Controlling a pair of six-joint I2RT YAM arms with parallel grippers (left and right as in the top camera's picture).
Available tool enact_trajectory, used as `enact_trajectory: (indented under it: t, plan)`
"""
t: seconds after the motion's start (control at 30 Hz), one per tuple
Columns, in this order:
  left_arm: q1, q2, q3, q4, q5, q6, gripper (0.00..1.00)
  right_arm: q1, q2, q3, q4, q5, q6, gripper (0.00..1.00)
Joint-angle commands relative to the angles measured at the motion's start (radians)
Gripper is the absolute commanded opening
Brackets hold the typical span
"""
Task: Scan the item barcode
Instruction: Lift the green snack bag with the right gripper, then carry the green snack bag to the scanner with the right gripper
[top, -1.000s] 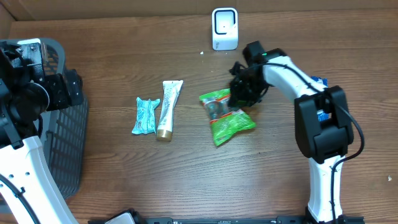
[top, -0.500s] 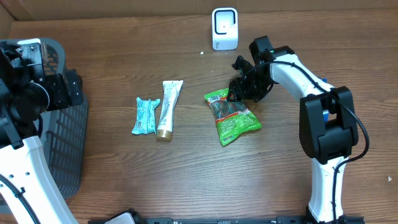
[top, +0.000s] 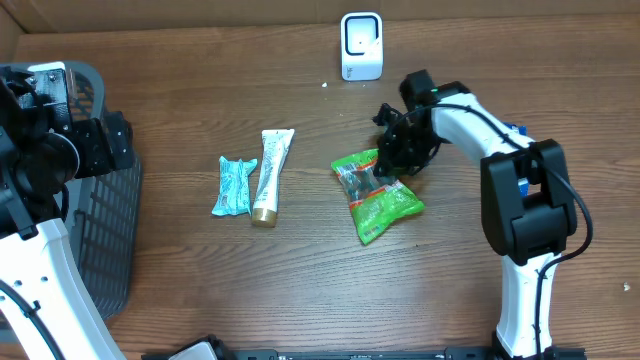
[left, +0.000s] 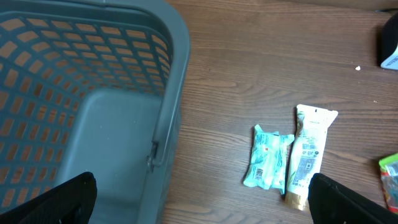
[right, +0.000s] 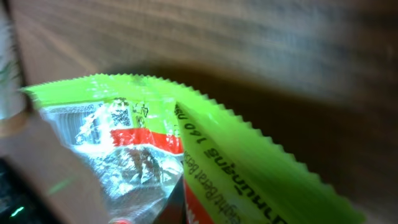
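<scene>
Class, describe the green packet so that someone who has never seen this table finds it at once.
From the white scanner at the far edge of the table, come nearer and slightly right to the right arm's fingers. The green packet lies at them: bright green with a zigzag edge, unlike the teal packet and toothpaste tube further left.

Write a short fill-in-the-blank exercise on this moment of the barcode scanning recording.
1. The snack bag at the right gripper is mainly ____ in colour.
2. Left of it lie ____ items side by side: a toothpaste tube and a teal packet.
3. The left gripper hangs beside the grey basket with its jaws ____.

Missing words: green; two; open.
</scene>
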Motion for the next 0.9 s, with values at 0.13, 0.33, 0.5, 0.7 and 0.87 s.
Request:
enact_trajectory:
  t: [0.13, 0.33, 0.5, 0.7, 0.87]
  plan:
    - [0.003, 0.003, 0.013, 0.001, 0.007, 0.018, 1.00, -0.125, -0.209, 0.070, -0.042, -0.259, -0.113, 0.04]
    - [0.003, 0.003, 0.013, 0.001, 0.007, 0.018, 1.00, -0.179, -0.327, 0.070, -0.050, -0.373, -0.135, 0.04]
    - [0.003, 0.003, 0.013, 0.001, 0.007, 0.018, 1.00, -0.208, -0.376, 0.070, -0.051, -0.489, -0.157, 0.04]
    - [0.003, 0.003, 0.013, 0.001, 0.007, 0.018, 1.00, -0.249, -0.381, 0.070, -0.056, -0.676, -0.161, 0.04]
    - [0.003, 0.003, 0.013, 0.001, 0.007, 0.018, 1.00, -0.288, -0.382, 0.070, -0.057, -0.791, -0.164, 0.04]
